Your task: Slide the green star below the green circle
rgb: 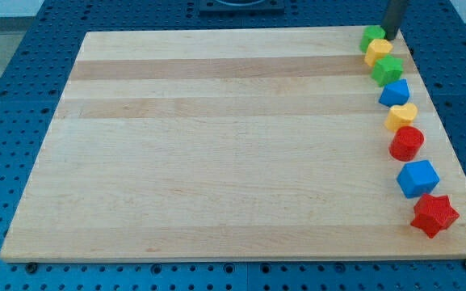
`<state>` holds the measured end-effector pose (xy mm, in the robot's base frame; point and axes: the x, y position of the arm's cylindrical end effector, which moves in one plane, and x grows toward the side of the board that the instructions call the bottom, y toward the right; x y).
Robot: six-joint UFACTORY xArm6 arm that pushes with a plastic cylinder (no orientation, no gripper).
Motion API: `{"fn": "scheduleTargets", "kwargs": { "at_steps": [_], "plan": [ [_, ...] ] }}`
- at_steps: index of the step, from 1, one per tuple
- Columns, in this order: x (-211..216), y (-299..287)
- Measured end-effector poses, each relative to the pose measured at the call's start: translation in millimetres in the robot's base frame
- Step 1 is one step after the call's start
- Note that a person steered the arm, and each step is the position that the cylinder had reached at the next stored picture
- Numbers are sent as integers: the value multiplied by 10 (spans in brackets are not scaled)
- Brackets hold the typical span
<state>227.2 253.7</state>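
The green star lies near the board's right edge, third in a column of blocks. The green circle is at the top of that column, up and to the left of the star. A yellow block sits between them and touches both. My tip is at the view's top right, just right of the green circle and above the yellow block. I cannot tell whether it touches them.
Below the star the column runs down the right edge of the wooden board: a blue block, a yellow heart, a red block, a blue cube and a red star.
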Motion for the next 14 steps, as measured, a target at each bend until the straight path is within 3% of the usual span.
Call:
{"fn": "scheduleTargets", "kwargs": {
  "at_steps": [2, 5, 8, 14],
  "plan": [
    [177, -455],
    [166, 88],
    [1093, 363],
    [984, -587]
  ]
}}
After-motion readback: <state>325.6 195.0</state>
